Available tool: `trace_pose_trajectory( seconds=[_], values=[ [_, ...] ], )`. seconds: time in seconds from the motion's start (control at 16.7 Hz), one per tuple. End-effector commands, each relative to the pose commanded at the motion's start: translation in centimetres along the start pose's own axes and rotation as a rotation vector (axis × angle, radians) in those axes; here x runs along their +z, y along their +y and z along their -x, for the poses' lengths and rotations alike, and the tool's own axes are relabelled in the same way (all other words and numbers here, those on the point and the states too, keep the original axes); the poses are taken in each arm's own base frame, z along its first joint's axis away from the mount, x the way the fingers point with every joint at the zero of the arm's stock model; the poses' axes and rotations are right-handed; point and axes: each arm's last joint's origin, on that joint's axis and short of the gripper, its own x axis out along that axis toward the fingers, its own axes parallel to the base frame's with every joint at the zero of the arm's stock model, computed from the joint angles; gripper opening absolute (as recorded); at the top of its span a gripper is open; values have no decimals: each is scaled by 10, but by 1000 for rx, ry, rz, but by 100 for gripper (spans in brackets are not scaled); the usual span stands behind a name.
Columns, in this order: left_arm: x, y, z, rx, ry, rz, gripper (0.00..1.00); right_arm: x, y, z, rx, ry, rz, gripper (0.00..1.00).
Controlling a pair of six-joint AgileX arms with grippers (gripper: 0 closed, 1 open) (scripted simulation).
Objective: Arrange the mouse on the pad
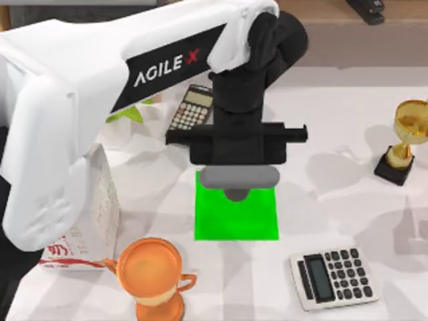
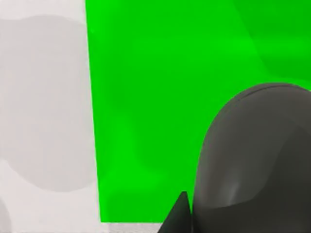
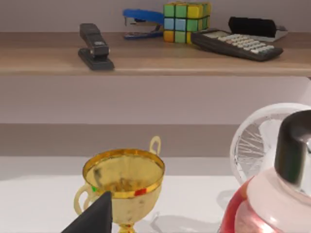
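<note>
The left gripper (image 1: 235, 190) of the AgileX pair is seen in the top view over the far edge of the flat bright green square pad (image 1: 236, 217), which lies on the white desk (image 1: 334, 194) near its middle. A rounded dark grey mouse (image 1: 235, 194) is seen just under that gripper, over the pad's far edge; in the left wrist view the mouse (image 2: 252, 165) sits over the green pad (image 2: 160, 97) with one dark finger tip (image 2: 179, 216) beside it. Whether the fingers are clamped on the mouse or merely beside it cannot be told, nor whether the mouse rests on the pad. In the right wrist view a single dark finger tip (image 3: 95, 216) of the right arm is noted, and its finger state cannot be told. Two cups are counted on the desk: an orange trophy cup (image 1: 150, 271) at the near left and a gold trophy cup (image 1: 404, 137) at the right; the contents of neither can be made out. Two calculators are counted on the desk: a dark one (image 1: 192, 107) behind the arm and a grey-bodied one with dark keys (image 1: 333, 277) at the near right. One white carton with red print (image 1: 93, 221) stands at the left. On the wooden shelf (image 3: 146, 63) are recorded one black stapler (image 3: 95, 47), one blue stapler (image 3: 142, 22), one colour cube (image 3: 186, 20) and one further calculator (image 3: 235, 44).
</note>
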Motion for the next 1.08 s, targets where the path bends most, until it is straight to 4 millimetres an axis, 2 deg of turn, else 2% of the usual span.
trace_pose_trajectory(
  seconds=[0.3, 0.66, 1.08],
  values=[
    [-4, -4, -2, 7, -6, 20, 0, 0, 0, 0, 0, 0, 0, 100],
    [-7, -9, -19, 29, -50, 45, 0, 0, 0, 0, 0, 0, 0, 100],
    [-4, -2, -32, 36, -19, 19, 0, 0, 0, 0, 0, 0, 0, 100]
  ],
)
